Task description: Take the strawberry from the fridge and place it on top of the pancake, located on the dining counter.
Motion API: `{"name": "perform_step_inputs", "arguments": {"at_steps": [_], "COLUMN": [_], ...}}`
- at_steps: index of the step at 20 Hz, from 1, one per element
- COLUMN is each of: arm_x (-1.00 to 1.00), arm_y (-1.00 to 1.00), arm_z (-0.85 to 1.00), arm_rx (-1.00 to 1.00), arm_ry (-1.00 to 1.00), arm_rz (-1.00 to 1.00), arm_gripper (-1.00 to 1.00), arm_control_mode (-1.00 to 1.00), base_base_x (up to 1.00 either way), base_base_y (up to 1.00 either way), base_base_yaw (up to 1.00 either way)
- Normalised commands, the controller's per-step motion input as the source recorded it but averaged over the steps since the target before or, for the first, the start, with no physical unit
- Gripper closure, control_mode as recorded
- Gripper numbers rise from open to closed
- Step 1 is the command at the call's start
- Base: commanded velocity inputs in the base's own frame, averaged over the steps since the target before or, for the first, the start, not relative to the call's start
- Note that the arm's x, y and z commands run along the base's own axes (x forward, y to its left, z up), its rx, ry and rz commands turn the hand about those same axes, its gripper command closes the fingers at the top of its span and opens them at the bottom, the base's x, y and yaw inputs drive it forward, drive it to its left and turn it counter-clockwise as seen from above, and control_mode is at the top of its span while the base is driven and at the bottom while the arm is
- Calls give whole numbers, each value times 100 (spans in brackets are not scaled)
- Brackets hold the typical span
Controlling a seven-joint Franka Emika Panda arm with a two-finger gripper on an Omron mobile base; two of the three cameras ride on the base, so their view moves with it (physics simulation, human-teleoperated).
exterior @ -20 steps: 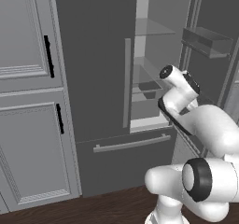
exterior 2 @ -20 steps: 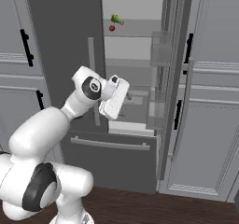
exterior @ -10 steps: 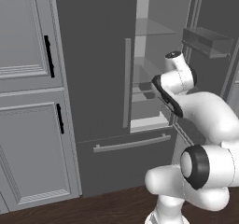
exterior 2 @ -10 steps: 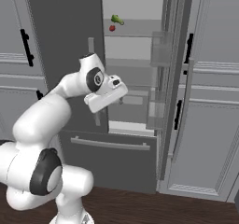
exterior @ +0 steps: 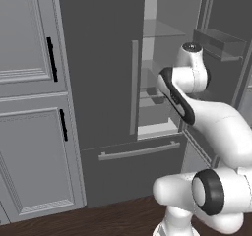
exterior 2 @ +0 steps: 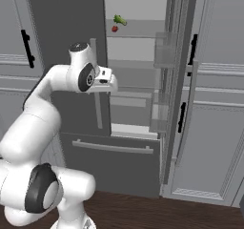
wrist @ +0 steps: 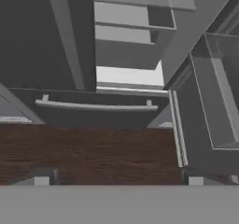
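The gripper [wrist: 116, 178] is hanging wide open and empty before the fridge [exterior 2: 66, 27]; the strawberry [exterior 2: 114, 29] is sitting on a shelf inside.

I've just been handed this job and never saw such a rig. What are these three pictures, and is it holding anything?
A white robot arm stands before a fridge whose right door is open. Two pictures come from cameras behind the arm, left and right; the third looks along its claw, down at the fridge drawer handle and the wood floor. On an upper shelf lie the strawberry and a green vegetable. The claw's tips stand wide apart with nothing between them, well below that shelf.
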Motion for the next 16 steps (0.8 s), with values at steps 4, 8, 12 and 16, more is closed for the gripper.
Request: {"name": "perform_step_inputs", "arguments": {"at_steps": [4,8,12,16], "arm_x": [0,39,70,42], "arm_y": [84,78,11,-4], "arm_z": [61,51,27,8], "arm_rx": [22,12,3,14], "arm_ry": [-54,-34,-1,14], "arm_rz": [-43,-34,-4,13], "arm_gripper": [-100,-100,-100,-100], "arm_control_mode": [-100,-100,-100,-100], "base_base_x": [0,0,0,0], "base_base_y": [0,0,0,0], "base_base_yaw": [0,0,0,0]}}
